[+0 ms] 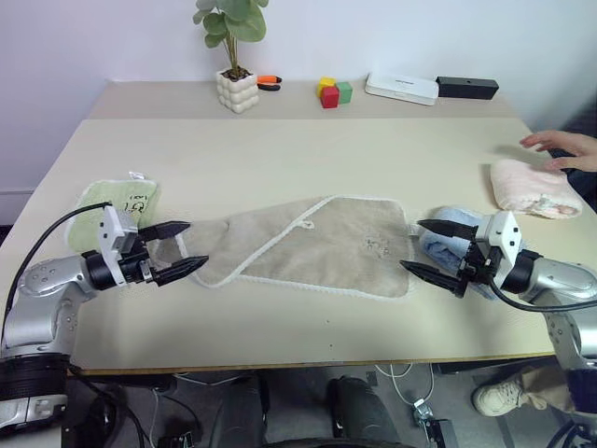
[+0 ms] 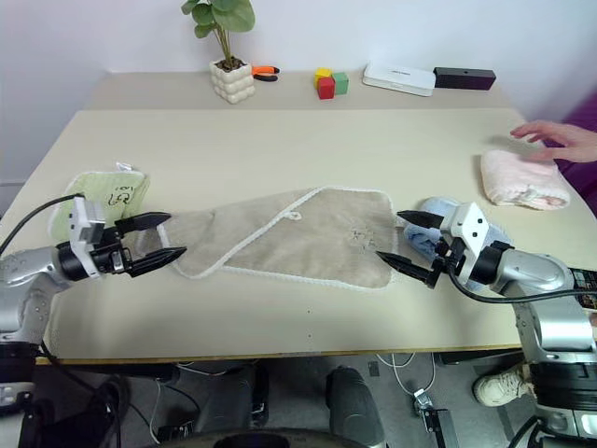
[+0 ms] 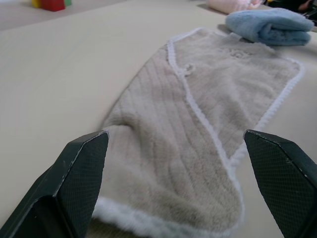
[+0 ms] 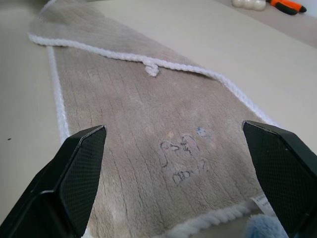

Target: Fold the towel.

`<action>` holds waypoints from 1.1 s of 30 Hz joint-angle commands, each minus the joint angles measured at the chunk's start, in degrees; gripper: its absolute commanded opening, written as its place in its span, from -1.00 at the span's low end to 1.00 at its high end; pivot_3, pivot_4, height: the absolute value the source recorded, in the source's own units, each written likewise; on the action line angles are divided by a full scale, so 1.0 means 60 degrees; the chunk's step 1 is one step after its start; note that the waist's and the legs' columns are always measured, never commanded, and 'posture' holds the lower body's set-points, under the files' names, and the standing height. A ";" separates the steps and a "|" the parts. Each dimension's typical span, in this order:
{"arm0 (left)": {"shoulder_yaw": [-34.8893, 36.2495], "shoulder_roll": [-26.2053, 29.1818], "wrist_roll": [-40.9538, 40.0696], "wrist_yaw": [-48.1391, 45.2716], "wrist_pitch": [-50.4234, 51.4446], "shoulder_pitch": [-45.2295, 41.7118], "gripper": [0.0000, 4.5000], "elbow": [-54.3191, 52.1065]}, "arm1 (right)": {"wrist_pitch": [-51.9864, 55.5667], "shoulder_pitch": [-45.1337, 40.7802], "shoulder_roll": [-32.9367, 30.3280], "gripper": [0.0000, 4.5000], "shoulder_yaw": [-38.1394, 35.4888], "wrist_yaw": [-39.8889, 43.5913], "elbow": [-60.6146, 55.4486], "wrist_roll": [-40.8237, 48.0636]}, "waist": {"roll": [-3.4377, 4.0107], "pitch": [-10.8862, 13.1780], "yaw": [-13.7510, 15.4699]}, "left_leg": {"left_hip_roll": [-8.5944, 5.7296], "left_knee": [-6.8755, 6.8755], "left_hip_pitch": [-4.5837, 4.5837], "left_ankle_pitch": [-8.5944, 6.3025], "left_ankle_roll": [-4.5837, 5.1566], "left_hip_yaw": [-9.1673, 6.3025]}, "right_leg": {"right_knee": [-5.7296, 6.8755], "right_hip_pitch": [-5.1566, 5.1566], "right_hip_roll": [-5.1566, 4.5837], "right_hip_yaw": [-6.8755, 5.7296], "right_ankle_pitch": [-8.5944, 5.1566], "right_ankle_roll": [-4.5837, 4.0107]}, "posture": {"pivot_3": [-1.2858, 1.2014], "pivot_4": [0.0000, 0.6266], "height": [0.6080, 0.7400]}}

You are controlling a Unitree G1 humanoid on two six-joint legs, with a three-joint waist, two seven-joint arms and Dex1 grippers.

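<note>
The left gripper (image 1: 177, 250) hung with jaws spread, empty, at the beige towel's (image 1: 317, 247) left end. The towel lay mid-table, one corner turned over, folding barely begun. The right gripper (image 1: 437, 250) gaped empty at its right end.

text: none legible | towel (image 4: 148, 139) mark: unreadable embroidery

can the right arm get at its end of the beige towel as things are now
Probably yes. The right gripper stands open, its fingers pointing at the towel edge nearest it, with nothing between. The folded light blue towel lies close beside that end and might get brushed.
</note>
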 commanded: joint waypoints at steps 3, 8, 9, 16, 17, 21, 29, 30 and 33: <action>-0.0219 0.0279 0.0164 -0.0410 -0.0373 0.0297 0.98 -0.0807 | -0.0215 -0.0661 0.0064 1.00 0.0046 0.0068 0.0194 -0.0011 | 0.0000 0.0000 -0.0006 | 0.0000 -0.0001 0.0000 0.0000 0.0000 0.0000 | 0.0000 -0.0001 0.0000 0.0000 0.0000 0.0000 | 0.03 -0.52 0.92; -0.0485 0.0593 0.0021 -0.0868 -0.0263 0.0458 0.98 -0.1606 | -0.0385 -0.0973 0.0482 1.00 0.0315 -0.0135 0.0297 -0.0158 | 0.0000 0.0000 0.0017 | 0.0001 -0.0003 0.0000 0.0000 0.0000 -0.0001 | 0.0001 -0.0003 0.0000 0.0000 -0.0001 -0.0001 | 0.03 -0.52 0.92; -0.0484 0.0682 0.0024 -0.0988 -0.0307 0.0465 0.98 -0.1616 | -0.0399 -0.0993 0.0560 1.00 0.0375 -0.0201 0.0253 -0.0197 | 0.0000 0.0000 0.0021 | 0.0001 0.0000 -0.0001 0.0000 0.0000 -0.0001 | 0.0001 -0.0002 0.0000 0.0000 -0.0001 -0.0001 | 0.03 -0.52 0.92; -0.0784 0.1113 0.0825 -0.1350 -0.1318 0.0239 0.98 -0.0938 | -0.0662 -0.1245 0.1093 1.00 0.0745 -0.0434 0.0302 -0.0333 | 0.0003 0.0000 -0.0005 | 0.0001 -0.0001 -0.0001 0.0000 0.0000 0.0001 | 0.0003 -0.0006 0.0001 0.0000 -0.0003 -0.0003 | 0.03 -0.52 0.92; -0.0860 0.1082 0.0929 -0.1261 -0.1374 0.0275 0.98 -0.1027 | -0.0712 -0.1279 0.1167 1.00 0.0786 -0.0425 0.0351 -0.0326 | 0.0003 0.0000 -0.0007 | 0.0001 -0.0001 -0.0001 0.0000 0.0000 0.0003 | 0.0002 -0.0005 0.0000 0.0002 -0.0002 -0.0002 | 0.03 -0.52 0.92; -0.0864 0.1227 0.0990 -0.1552 -0.1675 0.0543 0.98 -0.0905 | -0.0633 -0.1414 0.1526 1.00 0.1107 -0.0679 -0.0023 -0.0418 | 0.0008 0.0002 -0.0015 | 0.0002 -0.0005 -0.0002 0.0000 0.0000 0.0003 | 0.0016 -0.0019 0.0003 0.0002 -0.0003 -0.0001 | 0.03 -0.52 0.92; -0.1308 0.1301 0.1601 -0.1907 -0.2567 0.0164 0.98 0.0250 | -0.0841 -0.1737 0.2432 1.00 0.1798 -0.1409 -0.0406 -0.0800 | 0.0004 0.0001 -0.0007 | 0.0002 0.0009 -0.0006 0.0001 -0.0001 0.0018 | 0.0070 -0.0050 0.0003 0.0017 -0.0019 -0.0013 | 0.03 -0.52 0.92; -0.1386 0.1282 0.1780 -0.1906 -0.2806 0.0063 0.98 0.0557 | -0.0960 -0.1751 0.2586 1.00 0.1888 -0.1547 -0.0366 -0.0924 | 0.0006 0.0001 -0.0002 | 0.0002 0.0009 -0.0006 0.0001 -0.0001 0.0018 | 0.0077 -0.0053 0.0004 0.0017 -0.0016 -0.0005 | 0.03 -0.52 0.92; -0.1617 0.1164 0.2147 -0.1752 -0.3293 -0.0272 0.98 0.1062 | -0.1246 -0.1693 0.2918 1.00 0.2003 -0.1808 -0.0301 -0.1099 | 0.0005 0.0001 0.0010 | 0.0001 0.0011 -0.0008 0.0001 -0.0001 0.0021 | 0.0077 -0.0054 0.0002 0.0018 -0.0016 -0.0001 | 0.03 -0.52 0.92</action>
